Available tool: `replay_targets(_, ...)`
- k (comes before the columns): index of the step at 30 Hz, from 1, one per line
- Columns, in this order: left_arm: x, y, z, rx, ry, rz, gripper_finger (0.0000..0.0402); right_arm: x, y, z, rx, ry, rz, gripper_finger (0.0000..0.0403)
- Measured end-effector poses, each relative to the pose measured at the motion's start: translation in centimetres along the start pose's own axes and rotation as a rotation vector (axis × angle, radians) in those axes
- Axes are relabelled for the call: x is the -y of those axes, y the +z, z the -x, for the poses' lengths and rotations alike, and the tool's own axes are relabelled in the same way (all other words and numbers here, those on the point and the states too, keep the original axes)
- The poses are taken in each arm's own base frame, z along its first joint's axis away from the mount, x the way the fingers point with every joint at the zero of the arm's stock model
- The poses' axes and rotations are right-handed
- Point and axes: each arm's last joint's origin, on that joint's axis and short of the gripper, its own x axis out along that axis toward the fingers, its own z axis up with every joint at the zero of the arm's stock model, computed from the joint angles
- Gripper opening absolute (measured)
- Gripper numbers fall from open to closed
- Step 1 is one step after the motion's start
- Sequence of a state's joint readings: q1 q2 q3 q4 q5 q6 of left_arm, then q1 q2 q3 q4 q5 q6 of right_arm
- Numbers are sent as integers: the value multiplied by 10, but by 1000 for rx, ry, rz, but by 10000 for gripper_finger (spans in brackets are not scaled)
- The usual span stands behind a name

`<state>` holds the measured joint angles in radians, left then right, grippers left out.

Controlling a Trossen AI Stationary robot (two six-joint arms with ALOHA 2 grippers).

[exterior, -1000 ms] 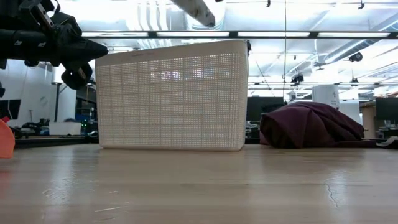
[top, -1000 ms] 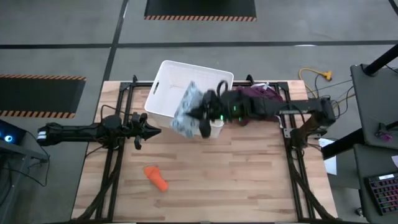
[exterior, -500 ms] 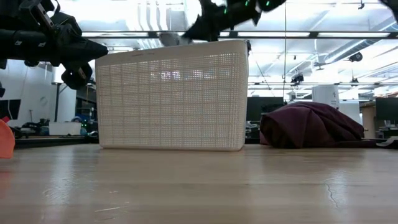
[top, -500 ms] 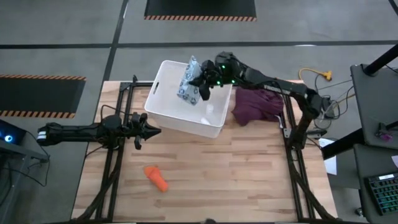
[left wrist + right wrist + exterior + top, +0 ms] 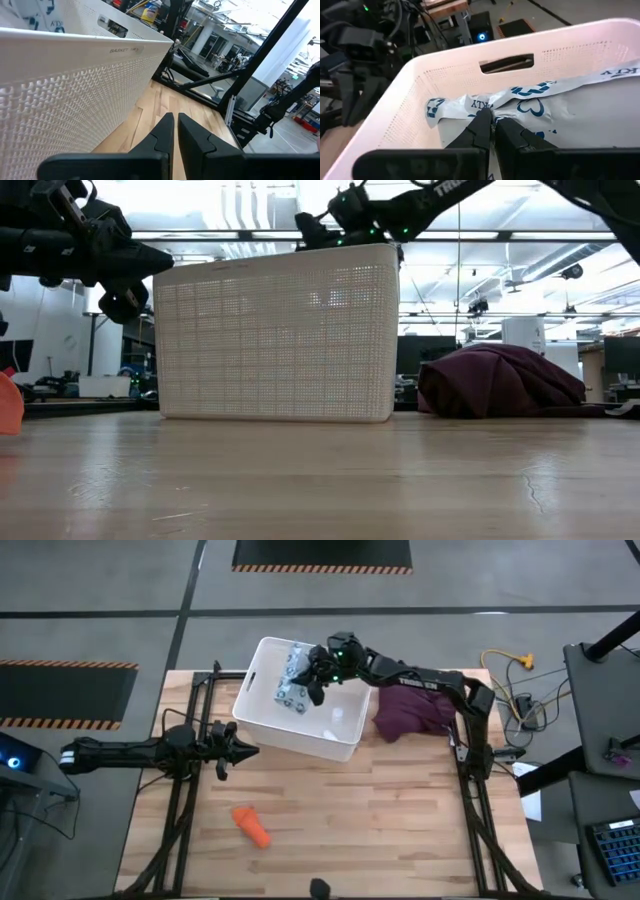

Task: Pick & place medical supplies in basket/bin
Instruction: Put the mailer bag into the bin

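The white basket (image 5: 262, 700) stands at the table's far middle; in the low view its mesh wall (image 5: 275, 330) faces me. My right gripper (image 5: 314, 678) reaches over the basket's rim from the right and is shut on the grey-blue dotted packet (image 5: 290, 682), which is inside the basket. In the right wrist view the packet (image 5: 560, 107) looks white with blue print. My left gripper (image 5: 247, 750) is shut and empty, just off the basket's near left corner. The orange tapered piece (image 5: 252, 825) lies on its side on the table, near left. The vial and the tube are in the basket, right of the packet. My right gripper pinches a crumpled, gathered part of the packet (image 5: 487, 106) between its two fingers. The fingers come from the table's right, slanting down into the basket. The packet spreads out beyond the fingers against the basket's inner wall below the slot handle (image 5: 506, 62); whether it touches the floor, I cannot tell.
The maroon cloth heap (image 5: 413, 705) lies right of the basket, also in the low view (image 5: 500, 380). Black frame rails (image 5: 180, 810) run along the table's left and right sides. Bare wood lies in the table's near half.
My right gripper has carried the packet from the basket's near side toward the table's far and left edges and down. The packet, first held high above the basket, now sits lower, inside it. The gripper stays shut on it.
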<state>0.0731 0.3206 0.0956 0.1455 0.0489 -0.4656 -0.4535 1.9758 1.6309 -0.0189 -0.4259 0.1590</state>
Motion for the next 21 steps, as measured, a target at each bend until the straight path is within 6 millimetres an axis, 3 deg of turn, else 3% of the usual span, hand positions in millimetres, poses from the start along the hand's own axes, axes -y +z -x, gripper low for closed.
replay_targets(5,0,0,0,0,0,0,6,3,5,-9,-14,-36,-98,11)
replay_targets(8,0,0,0,0,0,0,6,5,10,-11,-41,-67,-55,28)
replay_targets(21,0,0,0,0,0,0,6,-3,50,-10,-77,-76,12,196)
